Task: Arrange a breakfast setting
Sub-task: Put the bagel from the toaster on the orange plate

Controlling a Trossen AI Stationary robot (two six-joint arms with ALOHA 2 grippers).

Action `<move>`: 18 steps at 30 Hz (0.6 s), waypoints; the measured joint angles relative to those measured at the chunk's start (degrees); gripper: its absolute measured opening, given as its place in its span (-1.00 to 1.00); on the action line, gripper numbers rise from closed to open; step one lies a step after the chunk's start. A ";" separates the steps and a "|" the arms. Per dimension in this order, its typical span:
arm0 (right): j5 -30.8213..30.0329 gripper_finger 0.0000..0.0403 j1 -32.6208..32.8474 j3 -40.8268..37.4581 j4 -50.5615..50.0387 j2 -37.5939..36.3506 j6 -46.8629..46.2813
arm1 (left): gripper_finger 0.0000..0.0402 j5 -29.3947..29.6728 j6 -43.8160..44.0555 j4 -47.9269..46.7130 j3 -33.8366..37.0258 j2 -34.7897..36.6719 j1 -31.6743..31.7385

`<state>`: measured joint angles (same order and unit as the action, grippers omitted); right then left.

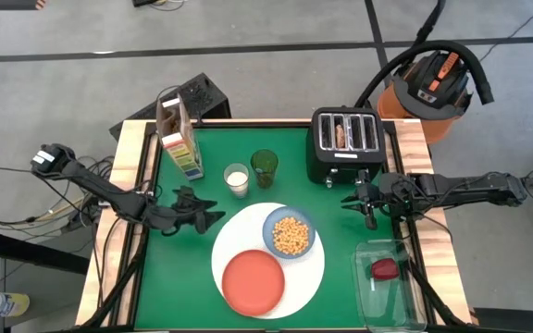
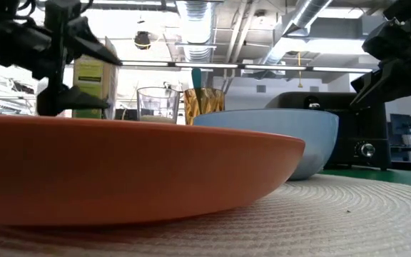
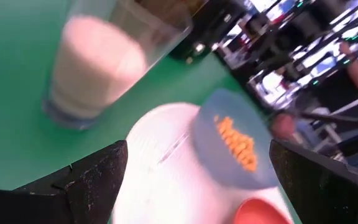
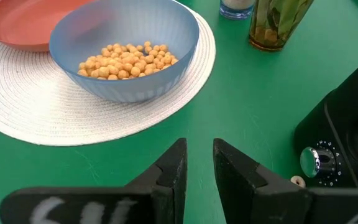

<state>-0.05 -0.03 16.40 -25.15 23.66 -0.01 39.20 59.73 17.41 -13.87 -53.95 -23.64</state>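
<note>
1. The bowl [image 1: 291, 233] of cereal and the orange plate [image 1: 253, 282] sit on the white placemat [image 1: 268, 259].
2. The left gripper [image 1: 213, 216], spread wide and empty, hovers beside the white placemat.
3. The right gripper [image 1: 369, 220], fingers nearly together and empty, should approach slowly; no spoon is visible.

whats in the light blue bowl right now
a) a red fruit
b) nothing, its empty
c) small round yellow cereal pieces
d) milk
c: the light-blue bowl holds a pile of small round yellow cereal pieces, seen in the right wrist view and from above as well.
</note>
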 joint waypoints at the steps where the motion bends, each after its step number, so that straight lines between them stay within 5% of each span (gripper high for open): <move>1: 0.00 -0.49 0.02 0.00 -0.01 -0.01 0.00 | 0.89 0.51 -1.40 1.40 0.00 0.00 0.00; 9: 0.00 -0.49 0.02 0.00 0.00 -0.01 0.00 | 0.88 1.77 -14.02 13.23 0.00 0.00 0.02; 18: 0.00 -0.49 0.02 0.00 0.00 -0.02 0.00 | 0.88 -8.14 -27.38 18.75 -1.45 0.13 0.02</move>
<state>-0.05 -0.02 16.40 -25.15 23.64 -0.01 31.06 32.35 36.15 -15.32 -53.82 -23.62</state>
